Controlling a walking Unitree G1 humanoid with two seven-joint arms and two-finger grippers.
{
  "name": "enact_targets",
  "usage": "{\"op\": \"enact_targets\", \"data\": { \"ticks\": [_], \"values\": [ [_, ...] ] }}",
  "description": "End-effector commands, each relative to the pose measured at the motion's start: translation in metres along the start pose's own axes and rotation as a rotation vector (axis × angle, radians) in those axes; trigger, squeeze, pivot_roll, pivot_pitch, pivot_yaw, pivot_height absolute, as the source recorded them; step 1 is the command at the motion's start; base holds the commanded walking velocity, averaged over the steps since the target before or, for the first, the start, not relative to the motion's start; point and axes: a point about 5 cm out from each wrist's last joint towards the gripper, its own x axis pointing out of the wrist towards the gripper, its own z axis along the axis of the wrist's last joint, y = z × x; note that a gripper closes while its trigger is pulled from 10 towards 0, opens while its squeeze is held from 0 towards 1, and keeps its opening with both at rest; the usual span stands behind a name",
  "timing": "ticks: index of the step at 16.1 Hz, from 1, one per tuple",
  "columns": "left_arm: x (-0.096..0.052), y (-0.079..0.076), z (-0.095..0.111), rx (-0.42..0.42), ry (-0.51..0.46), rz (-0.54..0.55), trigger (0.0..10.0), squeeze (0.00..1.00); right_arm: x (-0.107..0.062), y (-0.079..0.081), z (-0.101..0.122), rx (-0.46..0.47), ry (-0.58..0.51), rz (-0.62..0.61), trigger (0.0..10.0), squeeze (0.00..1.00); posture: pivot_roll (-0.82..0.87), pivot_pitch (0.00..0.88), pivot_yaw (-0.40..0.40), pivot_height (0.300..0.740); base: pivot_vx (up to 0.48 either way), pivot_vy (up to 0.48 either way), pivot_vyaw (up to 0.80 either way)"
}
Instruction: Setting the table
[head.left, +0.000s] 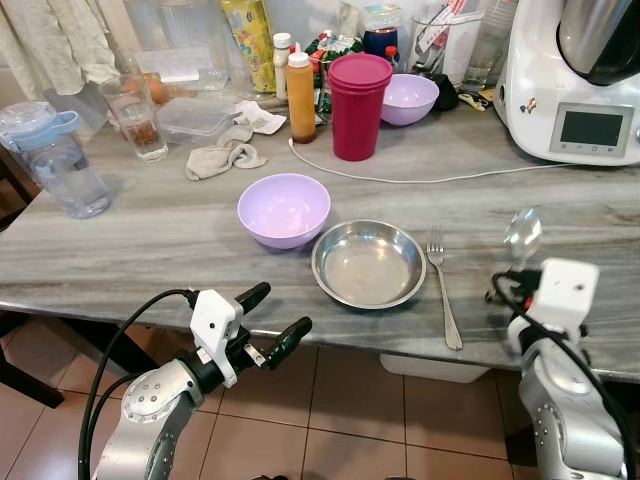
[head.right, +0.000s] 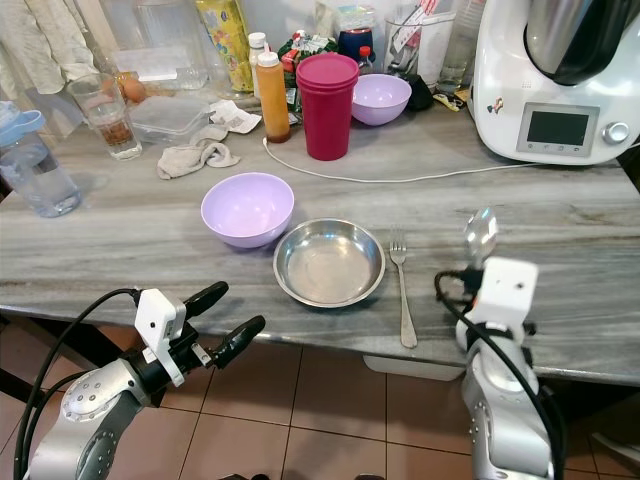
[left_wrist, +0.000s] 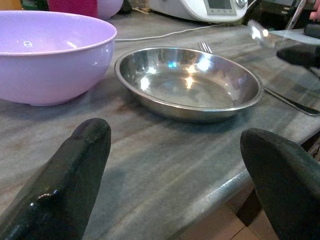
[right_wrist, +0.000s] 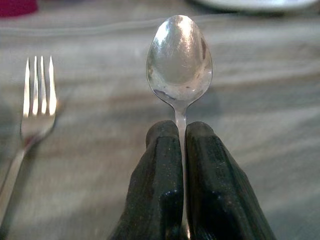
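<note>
- Jug (head.left: 55, 160): clear with a blue lid, far left on the grey counter (head.left: 180, 250).
- Glass (head.left: 135, 115): behind the jug, near a crumpled cloth (head.left: 225, 155).
- Left gripper (head.left: 268, 322): at the counter's front edge, fingers (left_wrist: 75, 165) spread apart, holding nothing, pointed toward the lilac bowl and plate.
- Lilac bowl (head.left: 284, 208): upright, just left of the plate, close beside it.
- Orange bottle (head.left: 301, 98): behind the bowl, next to the stacked red cups (head.left: 358, 105).
- Second lilac bowl (head.left: 408, 98): at the back, right of the cups.
- Plate (head.left: 369, 263): steel, shallow, near the front edge.
- Fork (head.left: 442, 285): flat just right of the plate, tines pointing away from the robot.
- Spoon (right_wrist: 179, 57): right of the fork, apart from it, bowl end forward over the counter.
- Right gripper (right_wrist: 181, 150): fingers pressed together on the spoon's handle.
- White appliance (head.left: 575, 85): back right, its cable (head.left: 420, 180) trailing left across the counter.
</note>
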Motion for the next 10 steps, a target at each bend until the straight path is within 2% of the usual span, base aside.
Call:
{"op": "enact_targets", "data": {
  "ticks": [1,4,10],
  "values": [
    [-0.002,0.0,0.001,0.007,0.007,-0.01,10.0,0.0,0.003,0.001,0.003,0.004,0.003,0.015,10.0,0.0,-0.25,0.123,0.05,0.74,0.0,0.0,0.0],
    [-0.003,-0.002,-0.001,-0.003,0.021,-0.055,10.0,0.0,0.004,0.013,-0.011,0.062,0.097,0.093,10.0,0.0,-0.24,0.122,0.045,0.74,0.0,0.0,0.0],
    [-0.001,-0.006,-0.003,-0.006,0.023,-0.073,10.0,0.0,0.003,0.028,-0.013,0.1,0.123,0.176,10.0,0.0,-0.25,0.116,0.049,0.74,0.0,0.0,0.0]
  ]
}}
